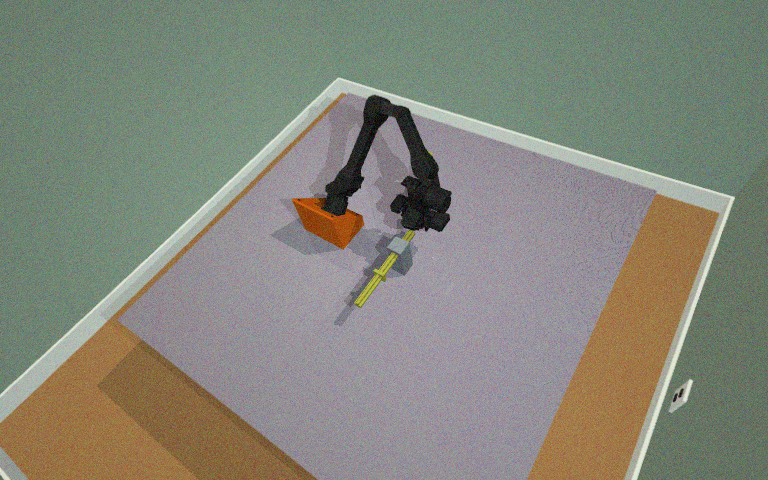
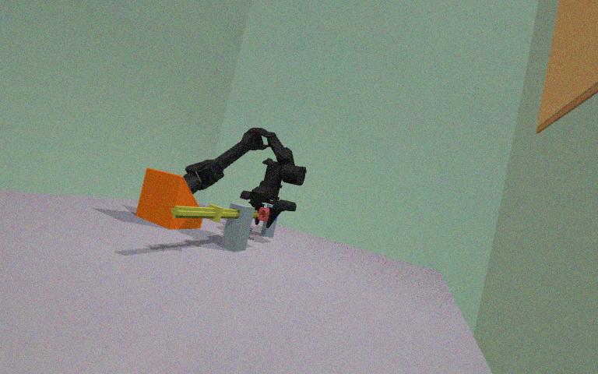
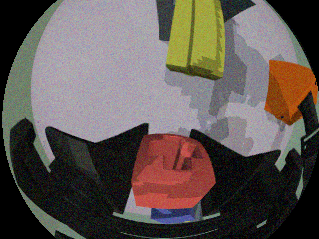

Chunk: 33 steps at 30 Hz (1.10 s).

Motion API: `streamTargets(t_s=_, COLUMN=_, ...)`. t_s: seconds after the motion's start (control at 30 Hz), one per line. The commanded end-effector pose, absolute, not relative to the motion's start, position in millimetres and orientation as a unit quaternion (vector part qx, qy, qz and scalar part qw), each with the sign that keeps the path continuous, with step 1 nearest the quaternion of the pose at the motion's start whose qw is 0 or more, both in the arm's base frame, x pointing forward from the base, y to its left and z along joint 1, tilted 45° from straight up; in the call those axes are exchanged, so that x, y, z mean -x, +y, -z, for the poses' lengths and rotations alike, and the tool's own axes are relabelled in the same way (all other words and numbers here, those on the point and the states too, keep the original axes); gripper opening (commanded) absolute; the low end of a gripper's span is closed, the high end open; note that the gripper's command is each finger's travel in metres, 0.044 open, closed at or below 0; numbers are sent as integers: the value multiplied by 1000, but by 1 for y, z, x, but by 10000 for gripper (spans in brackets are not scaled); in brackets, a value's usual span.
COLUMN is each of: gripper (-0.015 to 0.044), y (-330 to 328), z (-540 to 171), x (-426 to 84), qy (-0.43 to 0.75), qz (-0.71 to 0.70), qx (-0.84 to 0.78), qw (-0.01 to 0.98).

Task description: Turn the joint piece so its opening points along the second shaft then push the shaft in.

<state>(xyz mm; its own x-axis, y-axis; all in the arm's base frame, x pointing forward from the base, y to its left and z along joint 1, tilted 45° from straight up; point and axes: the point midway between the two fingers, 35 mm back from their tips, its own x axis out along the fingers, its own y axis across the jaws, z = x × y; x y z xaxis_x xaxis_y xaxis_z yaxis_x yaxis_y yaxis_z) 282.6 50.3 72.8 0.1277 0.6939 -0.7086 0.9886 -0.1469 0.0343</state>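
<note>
The red joint piece (image 2: 263,214) (image 3: 171,174) is between the two black fingers of my gripper (image 2: 262,224) (image 3: 169,131), which is shut on it; in the top view the arm hides both. A blue shaft (image 3: 171,214) shows just behind the joint piece, and its grey block (image 2: 269,228) stands behind the fingers. The yellow shaft (image 1: 368,291) (image 2: 194,212) (image 3: 194,40) runs through the nearer grey block (image 1: 398,245) (image 2: 237,229). In the wrist view its end points roughly toward the joint piece, with a gap between. Whether the opening lines up exactly, I cannot tell.
The arm's orange wedge base (image 1: 322,223) (image 2: 163,198) (image 3: 291,90) stands to the left of the blocks in the top and exterior views. A yellow collar (image 1: 380,274) (image 2: 216,213) sits around the yellow shaft, on the side of its block away from the joint piece.
</note>
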Motion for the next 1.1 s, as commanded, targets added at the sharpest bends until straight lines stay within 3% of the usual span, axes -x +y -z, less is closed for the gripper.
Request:
streamTargets(t_s=0.0, gripper=147, y=50, z=-73, x=-283, qy=598, qz=280, qx=-703, qw=263)
streamTargets(t_s=0.37, gripper=436, y=50, z=-73, x=-283, qy=598, qz=280, qx=-703, qw=263)
streamTargets(t_s=1.07, gripper=440, y=30, z=-90, x=-279, qy=612, qz=231, qx=-722, qw=225)
